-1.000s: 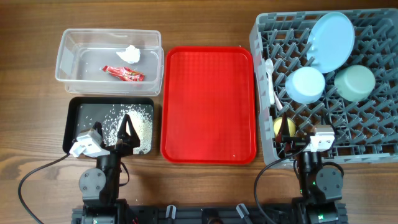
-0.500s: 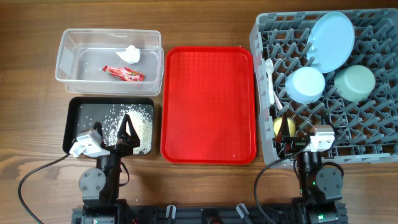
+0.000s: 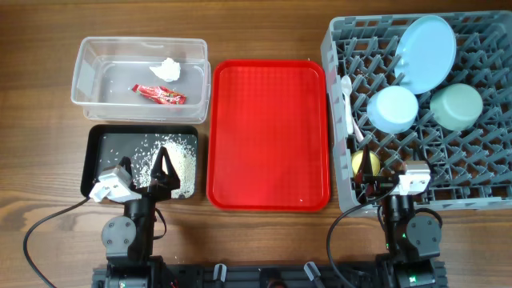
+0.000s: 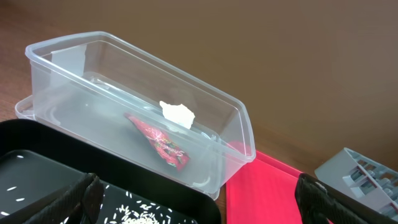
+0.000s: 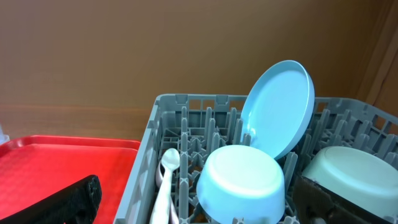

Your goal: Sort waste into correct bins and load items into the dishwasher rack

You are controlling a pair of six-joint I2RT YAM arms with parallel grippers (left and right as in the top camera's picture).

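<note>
The clear tub [image 3: 90,56] holds the white tissue [image 3: 168,70] and the red wrapper [image 3: 158,94]; both also show in the left wrist view, tissue [image 4: 177,114] and wrapper [image 4: 160,142]. The black tray [image 3: 108,144] holds rice scraps [image 3: 172,156]. The grey rack [image 3: 480,172] holds the blue plate [image 3: 426,52], blue bowl [image 3: 393,109], green bowl [image 3: 457,106], yellow cup [image 3: 362,163] and white spoon and fork [image 3: 348,94]. My left gripper [image 3: 144,173] is open and empty over the black tray's near edge. My right gripper [image 3: 390,178] is open and empty over the rack's near edge.
The flat red serving tray [image 3: 268,134] lies bare between the bins and the rack. The right wrist view shows the plate [image 5: 278,106] upright behind the upturned blue bowl [image 5: 242,177], with the spoon [image 5: 166,180] at the rack's left wall.
</note>
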